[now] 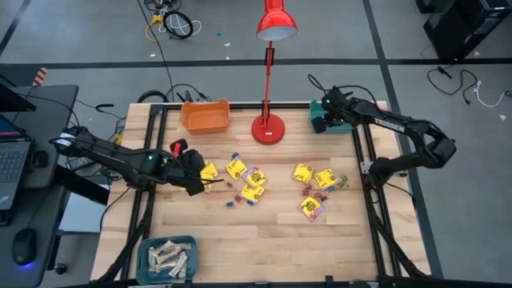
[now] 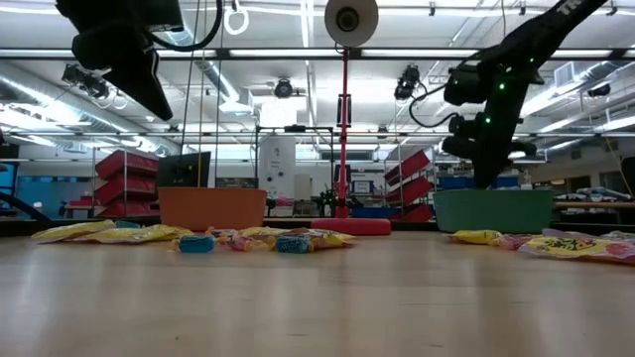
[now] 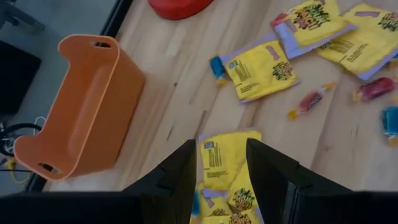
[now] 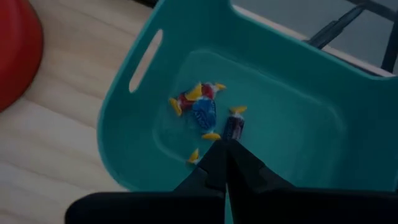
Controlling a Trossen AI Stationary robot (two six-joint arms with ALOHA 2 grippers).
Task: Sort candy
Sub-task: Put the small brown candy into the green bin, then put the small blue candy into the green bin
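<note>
Three plastic bins: one orange bin point(image 1: 206, 116), one teal bin point(image 1: 168, 258) holding several pale beige bars point(image 1: 170, 256), and one teal bin point(image 4: 292, 106) holding a few tiny wrapped pieces point(image 4: 202, 112). About ten yellow packets point(image 1: 235, 168) lie loose. One red lamp point(image 1: 270, 126). Two robot arms.

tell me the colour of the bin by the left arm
Orange bin, empty; clearest in the left wrist view.
</note>
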